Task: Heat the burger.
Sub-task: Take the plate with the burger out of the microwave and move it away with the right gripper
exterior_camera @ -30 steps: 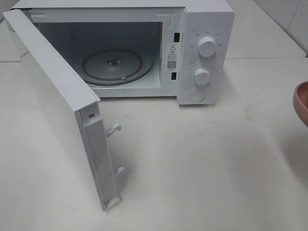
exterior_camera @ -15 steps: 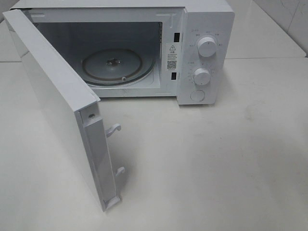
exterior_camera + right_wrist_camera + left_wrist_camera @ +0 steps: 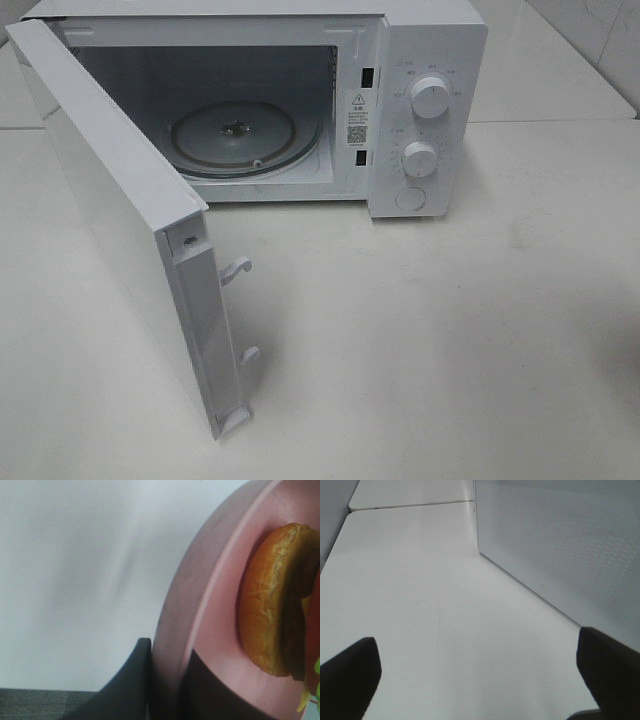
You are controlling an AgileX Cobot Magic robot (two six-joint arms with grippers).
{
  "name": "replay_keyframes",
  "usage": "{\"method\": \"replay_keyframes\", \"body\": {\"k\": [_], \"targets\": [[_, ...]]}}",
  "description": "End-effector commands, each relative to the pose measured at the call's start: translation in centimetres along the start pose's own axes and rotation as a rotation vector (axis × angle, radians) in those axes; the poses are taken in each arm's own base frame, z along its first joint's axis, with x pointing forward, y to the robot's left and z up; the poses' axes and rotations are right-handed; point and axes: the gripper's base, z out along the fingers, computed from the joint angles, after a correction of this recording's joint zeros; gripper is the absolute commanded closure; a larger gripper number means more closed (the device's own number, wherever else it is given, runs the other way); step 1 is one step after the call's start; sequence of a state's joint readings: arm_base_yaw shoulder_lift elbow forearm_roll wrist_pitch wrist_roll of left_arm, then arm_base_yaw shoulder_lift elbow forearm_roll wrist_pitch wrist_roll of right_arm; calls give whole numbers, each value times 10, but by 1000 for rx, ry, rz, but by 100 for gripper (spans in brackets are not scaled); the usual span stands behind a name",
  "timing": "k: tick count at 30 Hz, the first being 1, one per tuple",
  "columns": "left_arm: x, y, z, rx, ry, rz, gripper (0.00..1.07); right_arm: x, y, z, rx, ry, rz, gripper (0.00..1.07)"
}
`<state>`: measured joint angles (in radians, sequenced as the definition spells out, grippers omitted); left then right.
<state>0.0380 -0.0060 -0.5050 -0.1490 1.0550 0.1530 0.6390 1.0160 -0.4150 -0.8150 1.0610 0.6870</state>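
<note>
— One burger is showing, and only in the right wrist view: it is sitting on a pink plate, just inside the rim that the right gripper is pinching.

— Is that gripper closing on the burger itself?

— No, on the plate. One dark finger is pressing against the outer side of the rim and the other is lying on the inner face, so the rim is running between them. The burger is sitting a little beyond the fingertips, apart from them, its golden-brown bun turned toward the camera and dark filling showing behind it.

— And the left gripper?

— Its two dark fingertips are standing wide apart over the white table, with nothing between them. Ahead of it and off to one side, the perforated panel of the microwave door is rising from the tabletop.

— What is the high camera showing?

— Neither gripper, nor the burger or plate. The white microwave is standing at the back of the table with its door swinging wide open toward the front. Inside, the glass turntable is lying bare. Two round knobs are sitting one above the other on the control panel, with a round button below them.
</note>
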Motion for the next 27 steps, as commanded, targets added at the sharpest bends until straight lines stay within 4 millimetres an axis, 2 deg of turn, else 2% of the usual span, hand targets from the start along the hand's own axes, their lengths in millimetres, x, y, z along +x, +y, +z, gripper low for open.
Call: {"method": "replay_keyframes", "body": {"k": [1,7,9,13,22,27], "targets": [[0,0,-2,-4,-28,-3,7,-10,0,6,97,-4,87,103],[0,0,-2,-4,-28,-3,7,-16,6,12,117,19,93,103],[0,0,-2,-4,-28,-3,7,-25,13,15,102,21,139,103],[0,0,-2,-4,-28,-3,7,-30,20,20,95,30,182,103],[0,0,-2,-4,-28,-3,7,-37,39,38,110,77,167,103],[0,0,-2,-4,-28,-3,7,-39,60,56,99,127,157,101]]}}
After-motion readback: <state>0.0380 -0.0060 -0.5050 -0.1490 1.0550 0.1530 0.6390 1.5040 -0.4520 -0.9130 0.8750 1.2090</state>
